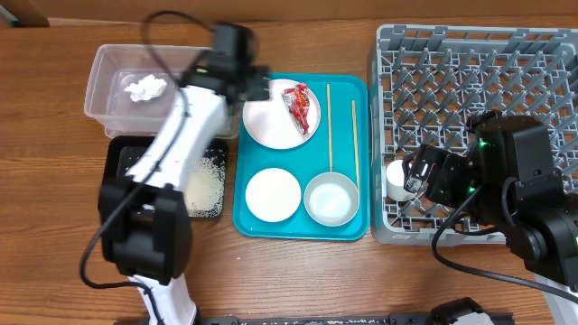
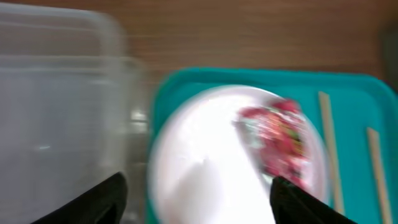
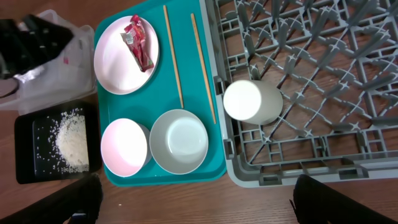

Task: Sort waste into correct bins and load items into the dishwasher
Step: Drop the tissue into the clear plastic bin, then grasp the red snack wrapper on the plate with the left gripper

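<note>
The fingers (image 2: 102, 202) of our left gripper (image 2: 199, 183) are spread wide and hold nothing. They hang over the large white plate (image 1: 271, 122) in the far left corner of the teal serving tray (image 1: 341, 126). The crumpled red wrapper (image 1: 299, 101) lies on that plate's right side. Our right gripper (image 1: 417, 173) is also wide open and empty. It is past the tray's right edge, over the grey dish rack (image 1: 506, 63) and just beside the white cup (image 3: 252, 102).

We judge the step in hand to be picking up the wrapper for the clear tub (image 1: 108, 72) off the tray's far left edge, where the napkin (image 1: 144, 88) lies. The rice (image 1: 206, 185) sits in the black tray (image 1: 122, 158) off the near left edge.

In the left wrist view the wrapper is closer to our right-hand finger, so we should centre over it before descending. That view is blurred, but we are still well above the plate. We should come down straight and close fully on the crumpled bulk, since foil is likely slick and springy. Then we lift clear before crossing so the plate is not dragged, and keep off the chopsticks (image 1: 330, 126) just right of the plate.
</note>
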Available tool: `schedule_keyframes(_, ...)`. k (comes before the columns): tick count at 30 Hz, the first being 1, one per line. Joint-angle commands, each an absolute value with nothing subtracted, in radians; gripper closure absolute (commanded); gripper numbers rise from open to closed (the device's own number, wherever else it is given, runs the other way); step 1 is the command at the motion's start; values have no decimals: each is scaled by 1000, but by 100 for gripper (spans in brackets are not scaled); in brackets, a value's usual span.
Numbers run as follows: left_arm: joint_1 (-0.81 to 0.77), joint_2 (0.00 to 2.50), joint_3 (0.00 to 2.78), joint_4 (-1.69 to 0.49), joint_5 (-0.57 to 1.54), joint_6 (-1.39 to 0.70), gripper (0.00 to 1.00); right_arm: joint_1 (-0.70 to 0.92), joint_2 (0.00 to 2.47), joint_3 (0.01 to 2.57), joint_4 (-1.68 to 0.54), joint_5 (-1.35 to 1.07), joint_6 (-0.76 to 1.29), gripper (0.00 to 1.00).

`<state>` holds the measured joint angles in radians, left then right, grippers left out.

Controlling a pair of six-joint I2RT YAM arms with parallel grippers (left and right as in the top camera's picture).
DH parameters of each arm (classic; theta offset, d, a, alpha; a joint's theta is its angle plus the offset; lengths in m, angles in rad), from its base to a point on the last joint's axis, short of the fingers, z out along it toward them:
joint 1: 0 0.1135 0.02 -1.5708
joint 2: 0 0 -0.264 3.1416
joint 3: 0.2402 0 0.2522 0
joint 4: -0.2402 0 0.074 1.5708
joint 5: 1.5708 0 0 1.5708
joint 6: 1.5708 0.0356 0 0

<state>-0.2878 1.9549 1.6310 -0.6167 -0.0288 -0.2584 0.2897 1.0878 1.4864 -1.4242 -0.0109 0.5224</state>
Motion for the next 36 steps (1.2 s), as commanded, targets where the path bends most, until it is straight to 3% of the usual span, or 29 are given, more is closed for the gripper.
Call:
schedule_keyframes(1, -408, 2013, 1653, -590, -69, -247, 27, 295, 1084, 1498, -1420, -1, 517, 0)
schedule_keyframes(5, -496, 2130, 1653, -505, -115, -252, 27, 295, 1084, 1498, -1420, -2, 517, 0)
schedule_keyframes(12, -504, 2223, 1653, -475, -167, -331, 39, 295, 1084, 1498, -1420, -2, 517, 0)
schedule_keyframes(15, -503, 2229, 1653, -486, -167, -338, 55, 295, 1085, 1498, -1420, -2, 517, 0)
schedule_keyframes(19, -504, 2218, 1653, -494, -156, -338, 86, 295, 1090, 1498, -1420, -2, 517, 0)
schedule_keyframes(21, -505, 2197, 1653, -507, -156, -338, 96, 295, 1095, 1498, -1421, -2, 517, 0)
schedule_keyframes(28, -475, 2014, 1653, -625, -221, -338, 96, 295, 1109, 1498, -1424, -2, 517, 0)
schedule_keyframes(36, -271, 1836, 1653, -753, -299, -358, 96, 295, 1109, 1498, -1425, -2, 517, 0)
